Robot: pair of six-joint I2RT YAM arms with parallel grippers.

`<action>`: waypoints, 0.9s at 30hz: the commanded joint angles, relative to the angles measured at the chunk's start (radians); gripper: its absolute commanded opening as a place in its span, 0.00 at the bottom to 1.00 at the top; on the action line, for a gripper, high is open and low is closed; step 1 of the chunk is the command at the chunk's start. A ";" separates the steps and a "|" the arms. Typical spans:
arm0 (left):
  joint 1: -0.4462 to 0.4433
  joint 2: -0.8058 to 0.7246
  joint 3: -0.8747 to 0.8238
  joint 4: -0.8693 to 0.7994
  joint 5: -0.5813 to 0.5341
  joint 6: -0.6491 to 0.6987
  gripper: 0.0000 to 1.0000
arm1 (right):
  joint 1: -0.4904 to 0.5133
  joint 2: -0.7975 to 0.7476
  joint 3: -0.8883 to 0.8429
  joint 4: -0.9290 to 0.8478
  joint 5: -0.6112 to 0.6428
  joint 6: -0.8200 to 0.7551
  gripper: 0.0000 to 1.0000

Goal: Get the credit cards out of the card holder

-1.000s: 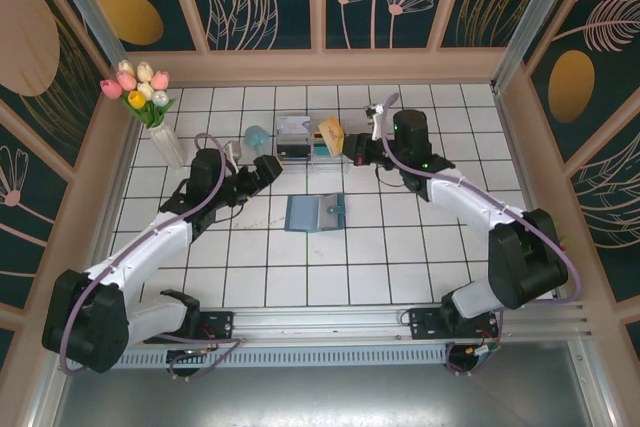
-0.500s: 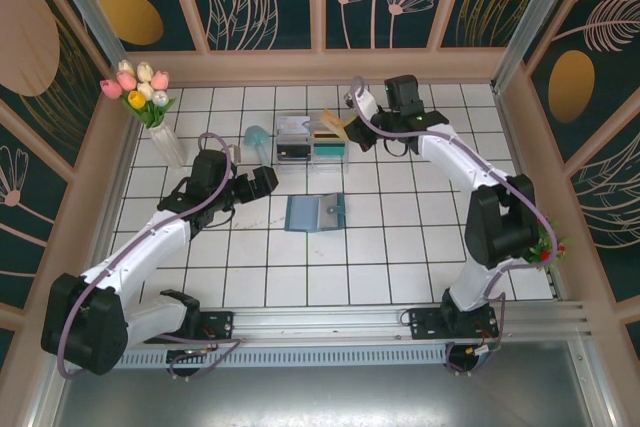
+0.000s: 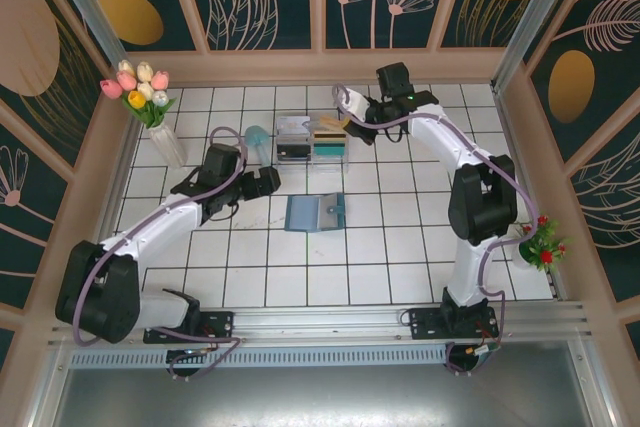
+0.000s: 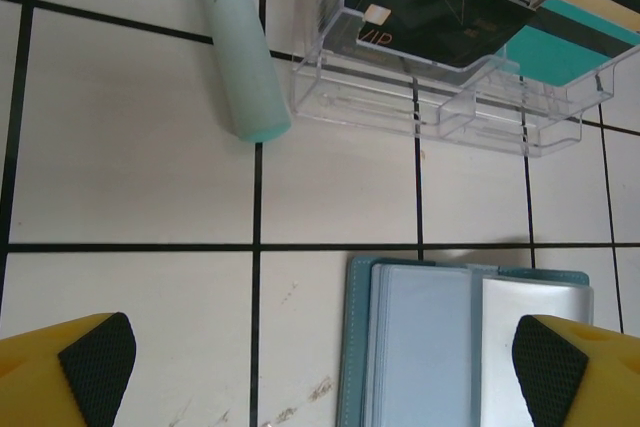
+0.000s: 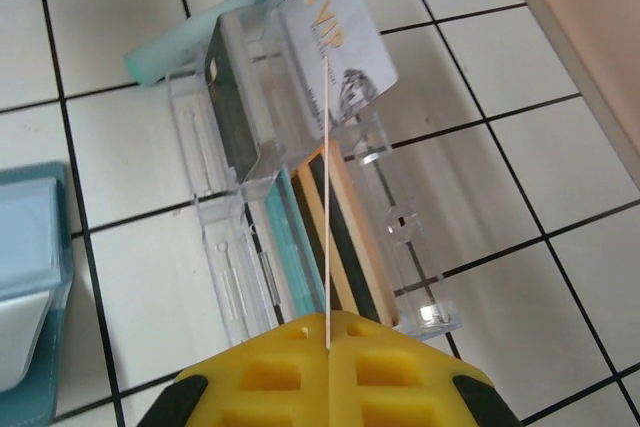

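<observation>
Card holder (image 3: 315,213): dark teal, lying open, blue-grey inside up. Dark card (image 4: 420,7), teal card (image 4: 565,42) and orange card (image 5: 362,252) lie in the box (image 4: 430,112). Another orange card (image 5: 335,42) held edge-on above it by the right pincer (image 5: 328,327).

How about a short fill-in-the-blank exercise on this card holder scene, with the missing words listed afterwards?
1. The right end effector is shut on a card near a white one printed with the letters ___.
2. The left end effector hangs over the tiles near the unfolded card holder, its jaws ___.
3. The clear plastic box, with a dark card inside, has ___ compartments.
Missing words: VIP; open; four.
</observation>
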 commanded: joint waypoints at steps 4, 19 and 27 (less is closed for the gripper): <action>0.004 0.054 0.067 -0.055 -0.034 0.030 0.99 | -0.006 0.084 0.131 -0.135 -0.075 -0.195 0.00; 0.004 0.115 0.071 -0.029 -0.001 -0.003 0.99 | -0.004 0.184 0.186 -0.152 -0.089 -0.324 0.00; 0.004 0.121 0.068 -0.030 0.004 -0.008 0.98 | -0.003 0.183 0.151 -0.064 -0.057 -0.316 0.03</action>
